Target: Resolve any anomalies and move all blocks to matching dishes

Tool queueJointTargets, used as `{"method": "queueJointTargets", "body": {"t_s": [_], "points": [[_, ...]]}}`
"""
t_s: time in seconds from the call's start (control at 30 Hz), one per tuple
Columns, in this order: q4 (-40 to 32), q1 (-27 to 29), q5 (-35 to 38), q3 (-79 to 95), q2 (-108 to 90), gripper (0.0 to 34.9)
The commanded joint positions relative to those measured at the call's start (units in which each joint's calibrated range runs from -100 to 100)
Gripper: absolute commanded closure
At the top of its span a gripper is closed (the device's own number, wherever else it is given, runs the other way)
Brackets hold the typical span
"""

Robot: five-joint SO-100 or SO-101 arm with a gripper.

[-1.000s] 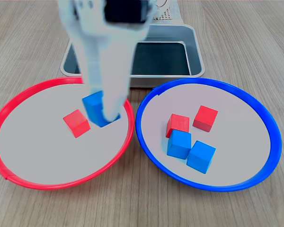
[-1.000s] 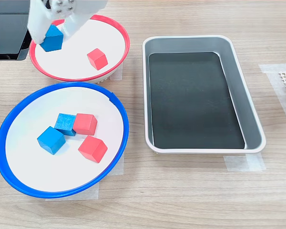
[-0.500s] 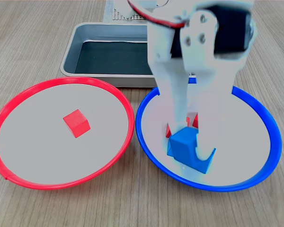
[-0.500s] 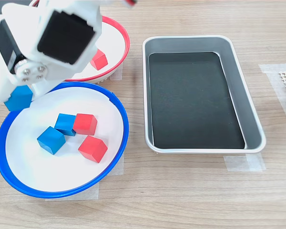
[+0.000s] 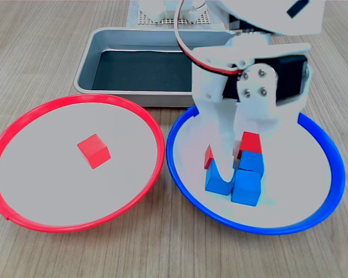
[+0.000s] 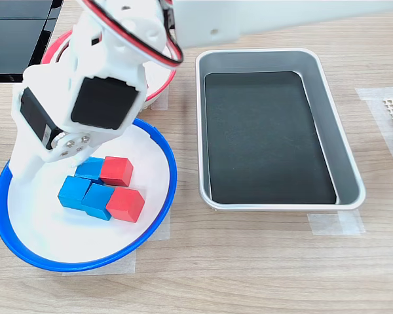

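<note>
Three blue blocks (image 6: 85, 193) sat in the blue-rimmed dish (image 6: 160, 196); two red blocks (image 6: 125, 204) there remained to move. Gripper (image 5: 235, 168) apparently spread, hovering empty.

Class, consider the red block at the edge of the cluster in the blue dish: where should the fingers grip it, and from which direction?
Probably from above. Grip the red block on the two side faces that stay free, since a blue block touches its other side.
</note>
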Motion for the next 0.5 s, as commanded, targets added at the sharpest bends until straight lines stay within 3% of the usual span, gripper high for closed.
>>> {"method": "queueJointTargets", "body": {"t_s": [0.0,0.2,0.47], "points": [[4.93,0.49,0.10,-0.79,-5.40,18.5],[18.05,-1.11,1.07,8.31,-13.76,18.0],[16.98,-3.09,3.81,7.85,-10.52,17.6]]}}
